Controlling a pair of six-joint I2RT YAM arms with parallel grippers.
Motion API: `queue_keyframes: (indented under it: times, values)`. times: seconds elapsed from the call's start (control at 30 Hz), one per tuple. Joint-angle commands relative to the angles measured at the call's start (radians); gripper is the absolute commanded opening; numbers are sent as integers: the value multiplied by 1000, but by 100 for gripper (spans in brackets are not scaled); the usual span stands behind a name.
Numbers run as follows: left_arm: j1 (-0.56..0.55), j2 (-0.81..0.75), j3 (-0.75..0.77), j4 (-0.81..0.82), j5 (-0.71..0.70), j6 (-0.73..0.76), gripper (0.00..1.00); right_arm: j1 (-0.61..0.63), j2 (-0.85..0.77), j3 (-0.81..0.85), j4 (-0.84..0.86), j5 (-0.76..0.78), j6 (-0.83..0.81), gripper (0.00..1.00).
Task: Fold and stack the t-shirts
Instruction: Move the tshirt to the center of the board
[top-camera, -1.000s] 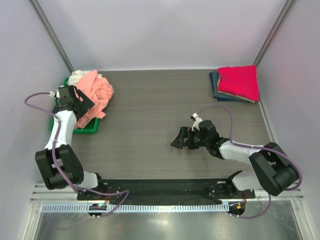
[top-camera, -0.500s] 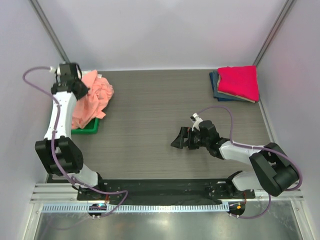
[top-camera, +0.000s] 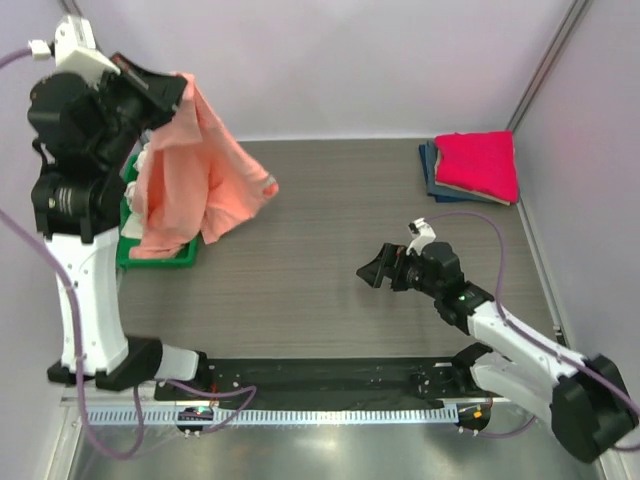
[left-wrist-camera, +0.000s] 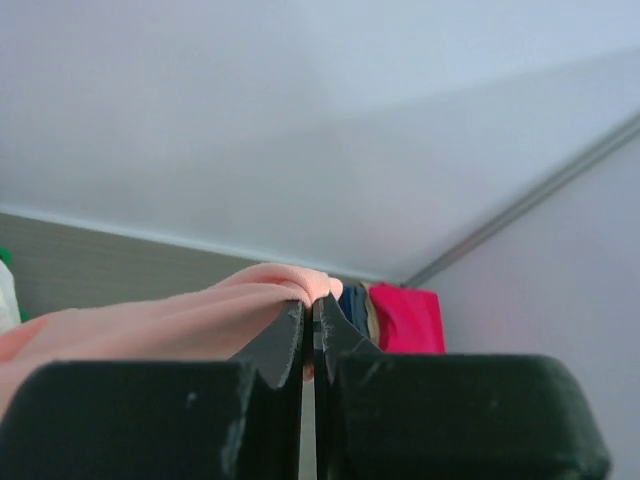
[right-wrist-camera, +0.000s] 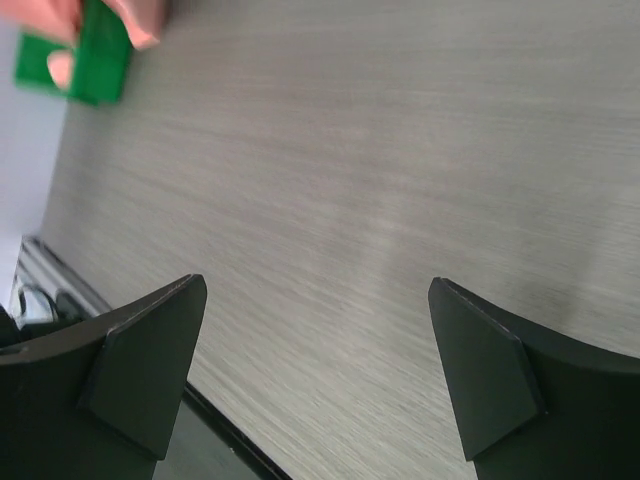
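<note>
Step in hand, by judgement: lifting one shirt clear of the pile, ahead of spreading. Nothing of this shirt folded yet.

High above far-left corner: left gripper (top-camera: 172, 88), jaws pinched together on a fold of the salmon-pink t-shirt (top-camera: 195, 170). Confirmed in wrist view: cloth squeezed between the fingertips, no gap. Hangs from that one pinch in a loose, bunched drape, one flap flared out toward table centre. Lower hem overlapping the green tray (top-camera: 160, 260) as seen from above; cannot tell whether touching it or just clear.

Low over bare table (top-camera: 320, 200), well apart from the shirt: right gripper (top-camera: 375, 270), fingers spread wide, holding nothing.

Next move, as judged: carry shirt over open wood between the arms, lower it, bring in right gripper for a second corner or shoulder seam so as to stretch the cloth flat. Calls for a grip point well apart from the left pinch; with a single-point hold, garment bunched and hard to lay out. Risk: trailing hem catching tray rim.

Containers: green tray at left edge, mostly hidden behind hanging shirt. Shows a scrap of cream-white t-shirt (top-camera: 148, 158) at far end; rest of contents not visible.

Stack at far-right corner, directly on table, no container: magenta-red t-shirt (top-camera: 480, 165) folded on top of dark blue t-shirts (top-camera: 430, 172), blue edges showing at left side.
</note>
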Motion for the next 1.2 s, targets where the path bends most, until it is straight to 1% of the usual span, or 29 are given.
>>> queue_keyframes:
  times: [0.0,0.03,0.07,0.1,0.17,0.2,0.23,0.27,0.3,0.33,0.37,0.4,0.43,0.47,0.5,0.53,0.6,0.63,0.73,0.77,0.8,0.87,0.9,0.93,0.97,1.0,1.03,1.07,1.17]
  values:
    - [-3,-101,-221,147,202,-9,0,-7,-161,135,-202,148,-44,100]
    - [-3,-156,-271,155,260,-6,0,-10,-229,160,-238,176,-53,100]
    - [-3,-175,-380,162,282,-8,0,-9,-252,206,-261,194,-73,100]
    - [-1,-191,-423,171,306,-9,0,-9,-277,231,-293,187,-84,100]
    - [-9,-231,-553,189,345,-29,0,-9,-277,322,-333,172,-98,100]
    - [-20,-239,-592,239,349,-73,0,-9,-271,356,-382,181,-105,100]
    - [-36,-242,-623,285,359,-96,0,-9,-263,385,-407,193,-110,100]
    - [-102,-221,-638,330,368,-113,0,-10,-248,439,-424,210,-113,100]
    - [-144,-195,-613,371,359,-130,0,-9,-245,459,-444,231,-122,100]
    - [-244,-166,-585,378,343,-129,0,-10,-243,478,-446,231,-127,100]
    - [-300,-77,-539,386,333,-118,0,-9,-240,504,-447,266,-130,100]
    - [-352,-31,-440,384,319,-108,0,-9,-234,521,-456,302,-132,99]
    - [-454,26,-375,381,310,-88,1,-9,-229,540,-468,320,-141,100]
    - [-498,76,-312,349,294,-75,0,-9,-225,579,-507,345,-145,100]
    - [-538,182,-178,326,250,-63,0,-10,-222,602,-530,413,-151,100]
    - [-599,230,-124,306,233,-52,0,-10,-222,623,-557,449,-162,100]
    - [-639,345,-48,289,230,-66,0,-10,-240,683,-631,557,-174,100]
    - [-667,370,-16,286,219,-71,0,-10,-252,697,-654,596,-178,100]
    - [-699,408,-68,280,153,-69,3,-10,-292,737,-740,676,-173,100]
    - [-704,405,-159,299,145,-75,9,-10,-301,743,-780,682,-164,100]
    - [-705,402,-205,310,148,-80,28,-12,-314,740,-794,682,-159,100]
    - [-712,394,-346,338,168,-84,58,-10,-350,708,-827,666,-132,100]
    - [-716,390,-388,338,174,-77,77,-10,-363,690,-834,655,-118,100]
    - [-722,372,-423,338,173,-68,86,-10,-383,668,-838,646,-104,100]
    - [-724,352,-503,338,161,-52,90,-10,-389,621,-840,626,-69,100]
    - [-722,329,-541,337,141,-49,95,-10,-393,593,-841,615,-50,100]
    - [-719,306,-574,333,104,-43,98,-10,-392,565,-841,597,-34,100]
    - [-716,252,-606,308,39,-37,100,-10,-383,506,-835,566,-11,100]
    - [-687,165,-681,219,-37,-2,100,-10,-346,395,-818,508,78,100]
